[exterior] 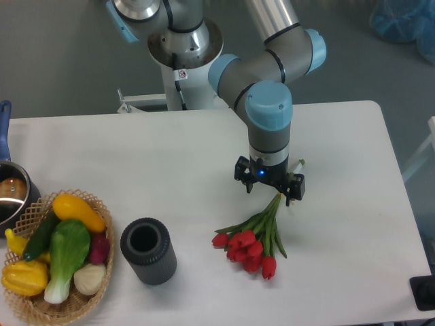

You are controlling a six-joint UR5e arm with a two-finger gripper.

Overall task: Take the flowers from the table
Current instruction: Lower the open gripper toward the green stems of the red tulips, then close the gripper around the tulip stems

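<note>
Tool spread wide, gripping nothing, poised over the upper stem ends of the flowers. Bunch lying flat on the white surface, red buds toward the near edge.

flowers lie on table just below-left of gripper (stems reach under it). Cylinder further left; basket far left, pot behind it.

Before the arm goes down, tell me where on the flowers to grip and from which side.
Grip the flowers across the bundled stems near their upper end, coming straight down from above. There the stems lie flat on the table in one narrow bunch, just under the gripper; the red buds fan out wide and would crush.
</note>
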